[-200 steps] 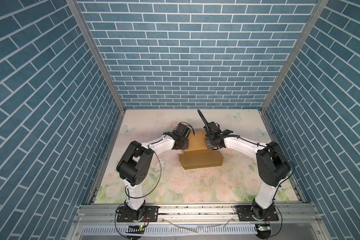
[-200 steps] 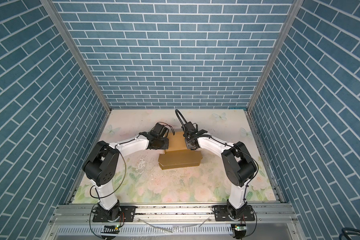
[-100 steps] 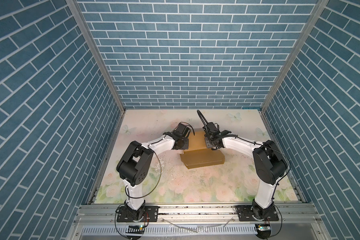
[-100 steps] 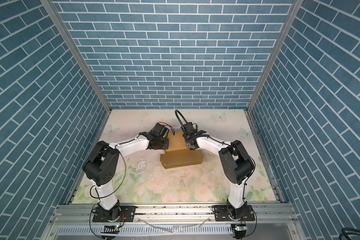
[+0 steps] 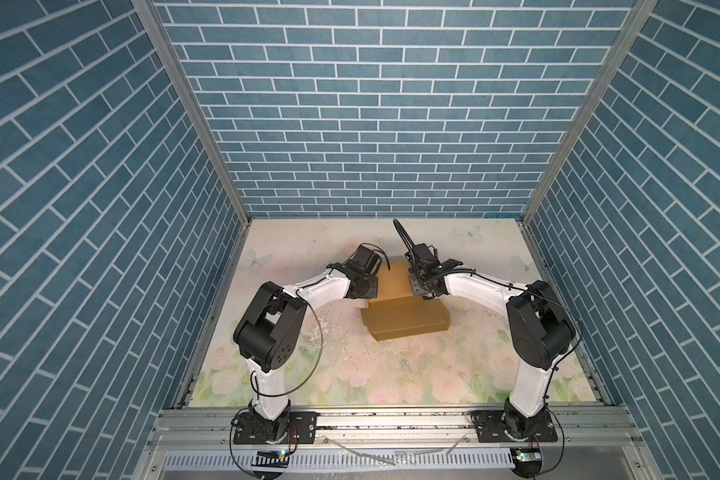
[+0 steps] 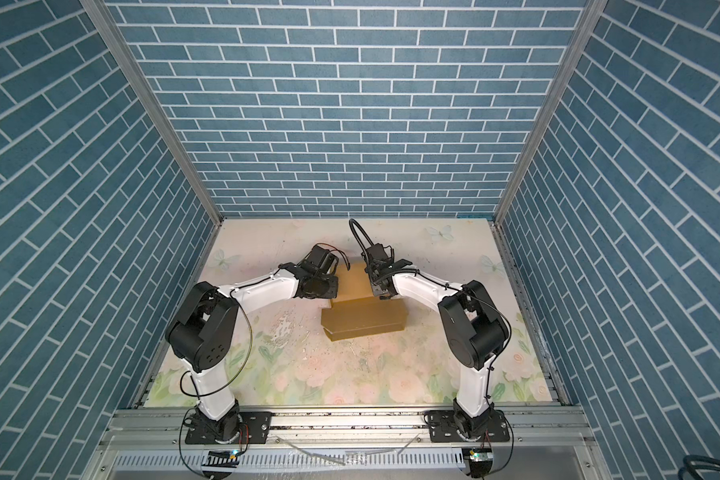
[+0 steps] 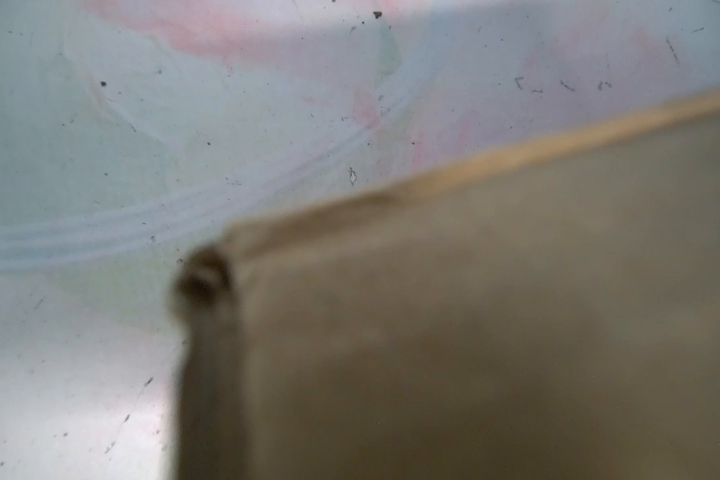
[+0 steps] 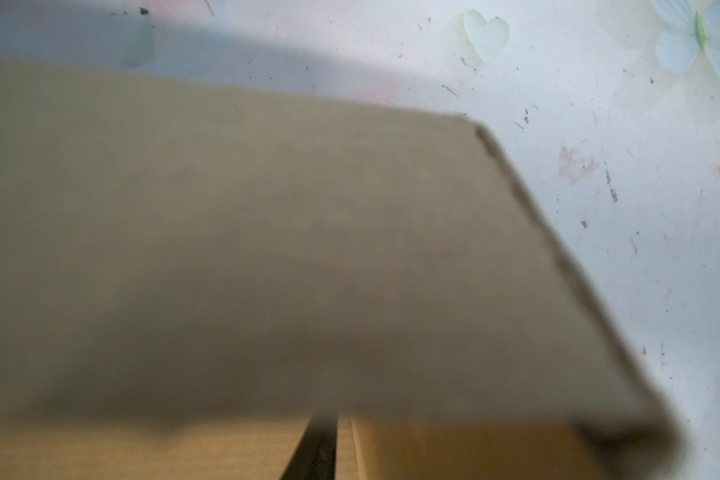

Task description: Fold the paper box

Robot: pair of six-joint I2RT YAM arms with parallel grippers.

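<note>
paper box sits mid tabletop, a bit toward the far side. left gripper is right at the left edge of its far panel, right gripper at the right edge. can't tell how wide either is

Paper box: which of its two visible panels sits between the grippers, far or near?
The far panel, lighter, flanked by the left gripper and right gripper; the darker near panel, with clipped corners, lies in front of them.
</note>
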